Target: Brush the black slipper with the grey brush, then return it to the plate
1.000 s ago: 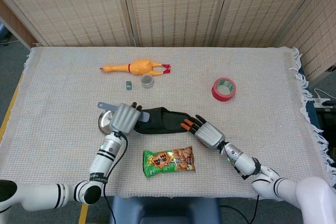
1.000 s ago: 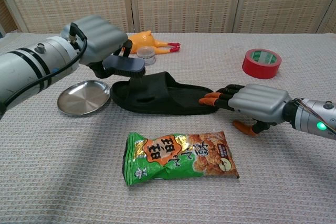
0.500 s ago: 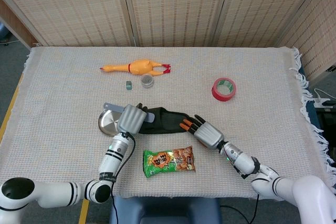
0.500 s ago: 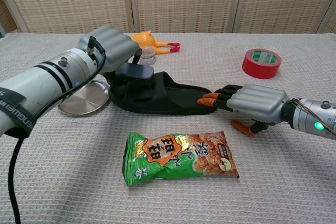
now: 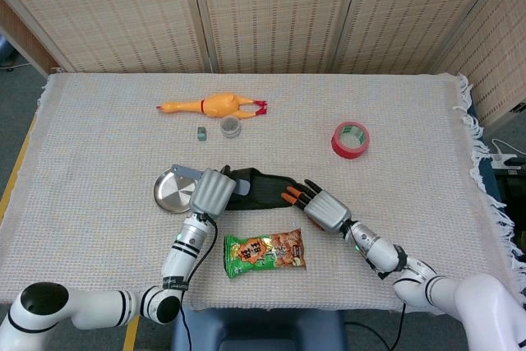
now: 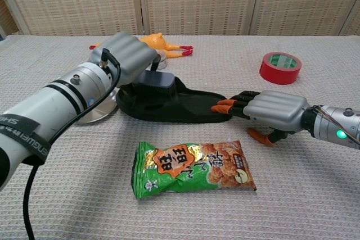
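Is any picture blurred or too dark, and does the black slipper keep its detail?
Head view: sharp, evenly lit, soft shadows; the slipper is a dark shape with little detail. Chest view: the near left arm looms large, the plate is mostly hidden behind it, and the slipper's surface shows slightly better.

In the chest view the left hand [image 6: 128, 54] and its forearm cover most of the plate [image 6: 98, 113] and the slipper [image 6: 185, 105] strap, and hide the grey brush [image 6: 154, 80] bristles. The small grey block [image 5: 200, 131] by the jar [image 5: 231, 127] is too small to identify.
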Robot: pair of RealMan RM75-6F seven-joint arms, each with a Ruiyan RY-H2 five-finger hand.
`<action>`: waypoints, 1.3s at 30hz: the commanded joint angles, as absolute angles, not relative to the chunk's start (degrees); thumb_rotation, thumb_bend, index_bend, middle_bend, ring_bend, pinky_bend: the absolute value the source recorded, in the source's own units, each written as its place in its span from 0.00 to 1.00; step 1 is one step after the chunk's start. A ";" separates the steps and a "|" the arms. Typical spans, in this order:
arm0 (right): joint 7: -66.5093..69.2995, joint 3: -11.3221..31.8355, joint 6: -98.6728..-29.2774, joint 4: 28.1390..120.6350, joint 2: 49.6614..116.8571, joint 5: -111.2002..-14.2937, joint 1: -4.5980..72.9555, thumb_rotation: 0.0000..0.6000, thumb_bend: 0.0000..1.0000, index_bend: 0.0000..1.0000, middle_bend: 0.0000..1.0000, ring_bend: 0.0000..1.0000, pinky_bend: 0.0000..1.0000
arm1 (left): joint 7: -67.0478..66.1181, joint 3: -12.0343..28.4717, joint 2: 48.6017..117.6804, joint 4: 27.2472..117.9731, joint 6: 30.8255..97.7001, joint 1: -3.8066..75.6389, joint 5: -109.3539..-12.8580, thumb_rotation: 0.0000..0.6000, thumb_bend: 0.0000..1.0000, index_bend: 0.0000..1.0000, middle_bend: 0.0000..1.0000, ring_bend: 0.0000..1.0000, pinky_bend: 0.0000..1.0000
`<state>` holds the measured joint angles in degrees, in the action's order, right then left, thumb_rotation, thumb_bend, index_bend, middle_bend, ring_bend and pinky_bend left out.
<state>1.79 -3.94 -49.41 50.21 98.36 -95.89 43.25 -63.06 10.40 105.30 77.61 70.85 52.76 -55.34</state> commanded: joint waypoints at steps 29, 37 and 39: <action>3.00 -5.72 -50.24 46.90 99.97 -95.63 43.20 1.00 0.57 0.04 0.00 0.00 0.00 | -57.28 8.30 104.74 75.74 70.02 48.54 -62.09 1.00 0.43 0.65 0.88 0.69 0.94; 3.11 -5.79 -50.49 46.55 99.71 -95.35 43.02 1.00 0.57 0.04 0.00 0.00 0.00 | -57.85 9.38 107.29 74.06 70.14 48.87 -62.58 1.00 0.43 0.65 0.88 0.69 0.94; 3.33 -5.69 -50.47 46.58 99.64 -95.16 43.01 1.00 0.57 0.04 0.00 0.00 0.00 | -57.86 9.41 107.59 73.47 69.80 48.83 -62.45 1.00 0.43 0.65 0.88 0.69 0.94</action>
